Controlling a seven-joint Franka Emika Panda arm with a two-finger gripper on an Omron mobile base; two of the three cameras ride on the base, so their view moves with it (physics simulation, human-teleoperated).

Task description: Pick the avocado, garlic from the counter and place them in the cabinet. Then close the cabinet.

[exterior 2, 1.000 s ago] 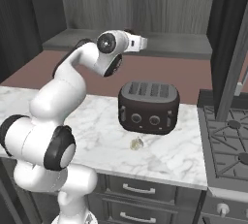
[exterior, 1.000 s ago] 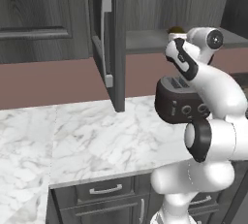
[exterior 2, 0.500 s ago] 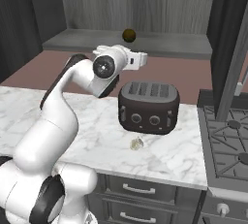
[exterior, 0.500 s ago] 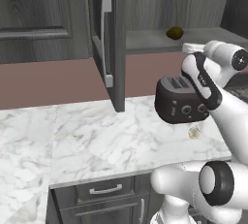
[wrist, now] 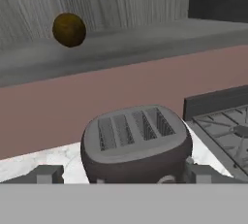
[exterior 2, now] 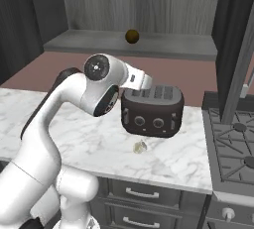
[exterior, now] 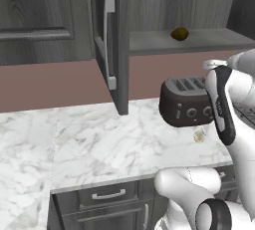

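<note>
The dark avocado [exterior: 180, 34] [exterior 2: 132, 36] [wrist: 69, 29] lies by itself on the grey shelf of the open cabinet [exterior: 209, 41] [exterior 2: 94, 42]. On the marble counter [exterior: 99, 144] [exterior 2: 84, 139], just in front of the toaster, sits the pale garlic [exterior: 199, 136] [exterior 2: 140, 146]. My gripper [exterior 2: 148, 83] [wrist: 123, 174] hangs open and holds nothing. It is just above and in front of the toaster's top, below the shelf, and it faces the back wall. Its two fingertips [wrist: 47, 174] stand wide apart.
A dark toaster [exterior: 187, 102] [exterior 2: 152, 111] [wrist: 135, 145] stands beyond the gripper and the garlic. The left cabinet door [exterior: 112, 40] juts out open over the counter; the other door [exterior 2: 238, 49] stands open on the right. A stove [exterior 2: 238, 143] [wrist: 223, 121] adjoins the counter.
The hand has let go of the avocado on the shelf. It has drawn back and sunk down to just above the toaster. The avocado stays where it was left.
</note>
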